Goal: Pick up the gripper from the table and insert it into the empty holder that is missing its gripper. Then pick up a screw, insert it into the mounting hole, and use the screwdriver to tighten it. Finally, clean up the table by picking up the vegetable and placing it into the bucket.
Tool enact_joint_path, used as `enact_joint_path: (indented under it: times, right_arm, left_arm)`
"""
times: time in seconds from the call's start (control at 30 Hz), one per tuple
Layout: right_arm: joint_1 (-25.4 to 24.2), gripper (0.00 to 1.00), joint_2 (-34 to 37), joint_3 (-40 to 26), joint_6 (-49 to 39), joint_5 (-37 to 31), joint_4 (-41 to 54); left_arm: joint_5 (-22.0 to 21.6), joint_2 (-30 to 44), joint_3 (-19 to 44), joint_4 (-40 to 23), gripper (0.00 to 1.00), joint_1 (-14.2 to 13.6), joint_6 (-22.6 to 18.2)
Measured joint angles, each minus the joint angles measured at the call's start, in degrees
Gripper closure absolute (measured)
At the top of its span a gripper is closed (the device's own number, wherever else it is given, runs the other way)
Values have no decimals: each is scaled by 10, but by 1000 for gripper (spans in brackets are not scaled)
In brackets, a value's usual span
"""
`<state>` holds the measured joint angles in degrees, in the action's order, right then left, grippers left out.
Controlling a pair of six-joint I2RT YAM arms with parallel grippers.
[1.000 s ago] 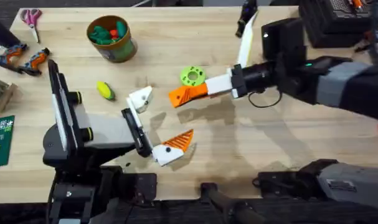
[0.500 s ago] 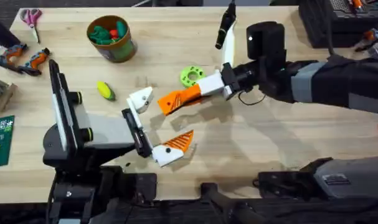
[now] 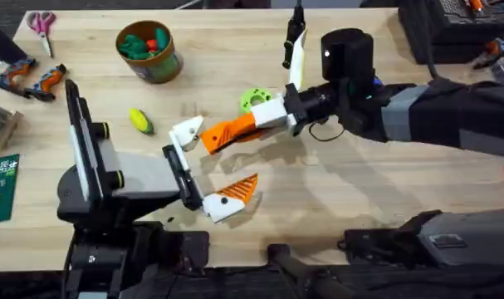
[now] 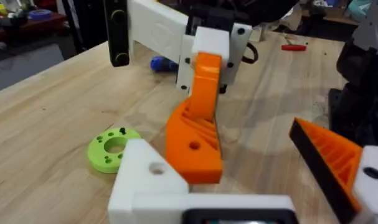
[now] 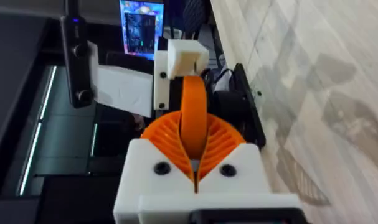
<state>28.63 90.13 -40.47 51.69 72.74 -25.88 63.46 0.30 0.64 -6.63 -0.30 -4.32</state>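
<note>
The orange gripper [image 3: 227, 133] hangs just above the table, and my right gripper [image 3: 266, 116] is shut on its rear end. Its free end is right beside the all-white holder [image 3: 188, 130], which forms one finger of my left gripper [image 3: 210, 164]. The left gripper stands open, and its other finger carries an orange wedge [image 3: 237, 191]. In the left wrist view the orange gripper [image 4: 198, 140] stands against the holder [image 4: 148, 183]; whether they touch I cannot tell. The vegetable [image 3: 140, 121] lies left of the holder. The bucket [image 3: 149, 51] stands at the back left. A blue screwdriver [image 4: 162, 63] lies behind. No screw can be made out.
A green disc with holes [image 3: 255, 100] lies just behind the right gripper. Scissors [image 3: 42, 23] and orange-and-black hand tools [image 3: 31, 76] sit at the far left. A dark case [image 3: 451, 25] stands at the back right.
The right arm has carried the orange gripper leftward, from beside the green disc up to the white holder. The left arm has stayed still.
</note>
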Motion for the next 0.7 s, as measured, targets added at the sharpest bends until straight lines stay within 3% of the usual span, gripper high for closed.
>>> enact_joint_path:
  times: [0.7]
  right_arm:
    - [15, 993, 2, 1, 53, -45, -65]
  left_arm:
    - [-7, 0, 0, 0, 15, 1, -2]
